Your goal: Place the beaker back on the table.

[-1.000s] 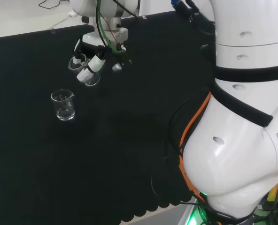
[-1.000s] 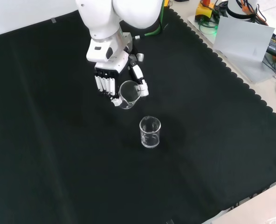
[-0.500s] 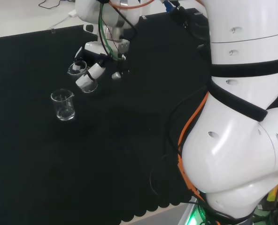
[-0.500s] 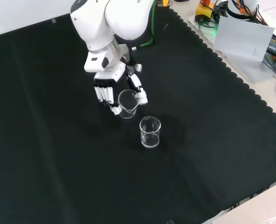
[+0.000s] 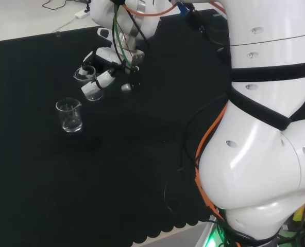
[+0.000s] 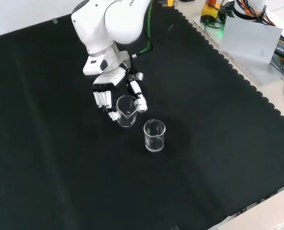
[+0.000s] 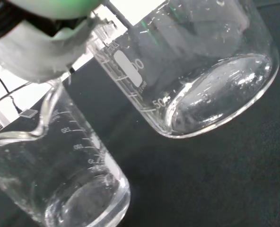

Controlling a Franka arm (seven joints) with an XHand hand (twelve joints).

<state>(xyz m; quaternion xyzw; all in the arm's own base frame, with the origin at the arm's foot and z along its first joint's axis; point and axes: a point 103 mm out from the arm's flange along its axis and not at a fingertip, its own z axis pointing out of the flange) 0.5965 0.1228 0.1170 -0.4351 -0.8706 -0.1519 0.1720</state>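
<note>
My hand (image 6: 105,92) is shut on a clear glass beaker (image 6: 126,111), with fingers on one side and the thumb (image 6: 136,95) on the other. The beaker hangs low over the black cloth, nearly upright with its spout toward the camera in the front view; I cannot tell whether its base touches. In the head view the hand (image 5: 104,78) holds this beaker (image 5: 92,93) at the upper left. A second clear beaker (image 6: 154,135) stands upright on the cloth close by, also seen in the head view (image 5: 70,115). The wrist view shows the held beaker (image 7: 201,71) tilted, and the standing beaker (image 7: 55,179) beside it.
The arm's white links (image 5: 260,128) rise at the right of the head view. The cloth's scalloped edge (image 6: 257,91) runs down the right of the front view, with a grey sheet (image 6: 250,45) and cables beyond it.
The hand has come down toward the cloth with the beaker and shifted a little left in the front view. The beaker has swung from tilted to nearly upright. The other beaker has stayed put.
</note>
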